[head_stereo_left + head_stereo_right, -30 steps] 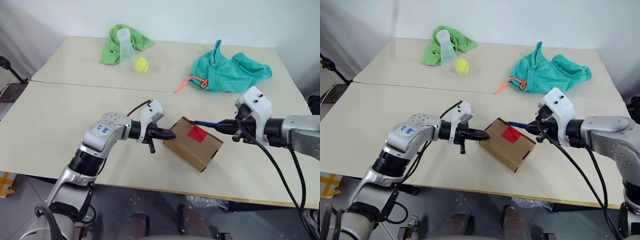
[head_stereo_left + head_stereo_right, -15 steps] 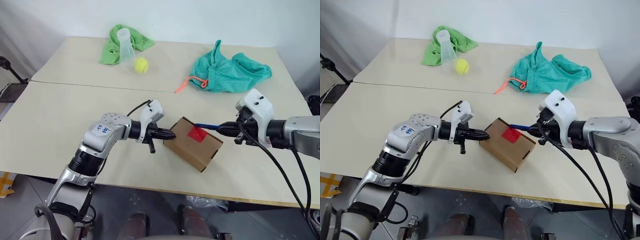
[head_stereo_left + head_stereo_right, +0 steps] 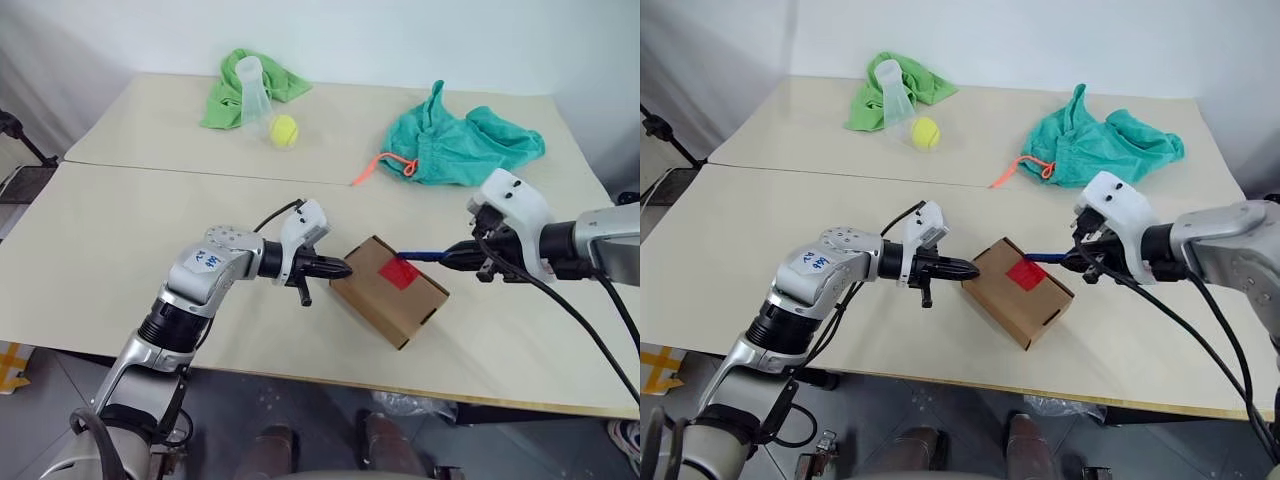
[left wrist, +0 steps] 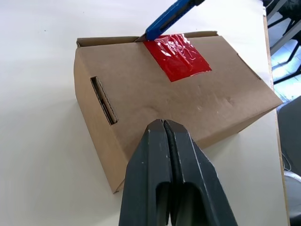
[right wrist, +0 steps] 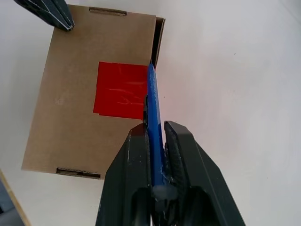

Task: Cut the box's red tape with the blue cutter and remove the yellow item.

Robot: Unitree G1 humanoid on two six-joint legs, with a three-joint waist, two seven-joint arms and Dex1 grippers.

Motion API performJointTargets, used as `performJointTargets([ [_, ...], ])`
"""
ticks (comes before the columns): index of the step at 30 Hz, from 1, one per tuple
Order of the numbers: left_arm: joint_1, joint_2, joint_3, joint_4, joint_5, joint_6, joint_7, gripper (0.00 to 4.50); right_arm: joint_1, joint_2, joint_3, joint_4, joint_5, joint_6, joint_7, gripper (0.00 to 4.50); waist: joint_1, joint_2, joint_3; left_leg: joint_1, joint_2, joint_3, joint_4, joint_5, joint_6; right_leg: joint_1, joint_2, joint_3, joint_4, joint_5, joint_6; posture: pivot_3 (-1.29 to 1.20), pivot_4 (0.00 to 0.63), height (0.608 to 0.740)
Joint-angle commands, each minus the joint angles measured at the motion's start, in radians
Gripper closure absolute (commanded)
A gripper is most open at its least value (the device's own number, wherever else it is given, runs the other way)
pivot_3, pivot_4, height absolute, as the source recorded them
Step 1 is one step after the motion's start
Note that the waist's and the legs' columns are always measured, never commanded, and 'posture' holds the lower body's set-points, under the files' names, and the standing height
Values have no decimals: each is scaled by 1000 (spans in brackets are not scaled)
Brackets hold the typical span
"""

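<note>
The box [image 3: 375, 300] lies closed near the table's front edge, with the red tape [image 3: 398, 272] across its lid seam. My left gripper [image 3: 345, 269] is shut and empty, its tip on the box's lid at the left corner. My right gripper [image 5: 153, 129] is shut on the blue cutter [image 5: 153, 99]. The cutter's tip rests on the lid's edge seam beside the red tape [image 5: 117, 92], as the left wrist view also shows for the cutter [image 4: 169, 19]. The yellow item is hidden.
At the table's back left lie a green cloth [image 3: 225, 95], a clear cup [image 3: 250, 90] and a fuzzy tennis ball [image 3: 284, 130]. A teal drawstring bag [image 3: 460, 145] with an orange cord [image 3: 375, 168] lies at the back right.
My right wrist has turned and the hand has shifted slightly, swinging the cutter's handle while its tip stays at the tape's edge. The left gripper has not moved, and the box has turned slightly clockwise.
</note>
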Motion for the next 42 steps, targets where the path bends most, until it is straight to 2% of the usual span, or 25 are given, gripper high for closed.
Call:
performJointTargets([
  [1,16,4,-36,-9,32,7,13,4464,-48,-2,44,20,-2,61,15,4312,0,0,0,0,0,0,0,0,0,0,0,0,0,0,0,0,150,740],
  [7,-3,5,-89,-2,65,29,21,4464,-164,20,108,62,12,157,34,4312,1,0,0,0,0,0,0,0,0,0,0,0,0,0,0,0,150,740],
  [22,-72,-28,-214,50,167,125,96,4464,-310,-53,307,146,52,162,72,4312,4,0,-2,1,-2,0,2,-1,2,2,-1,0,0,1,1,0,150,740],
  [42,-70,-70,-233,72,189,149,121,4464,-336,-207,420,75,29,162,197,4312,19,1,-3,2,-3,-3,10,-6,9,13,-3,-4,-9,3,5,0,150,740],
])
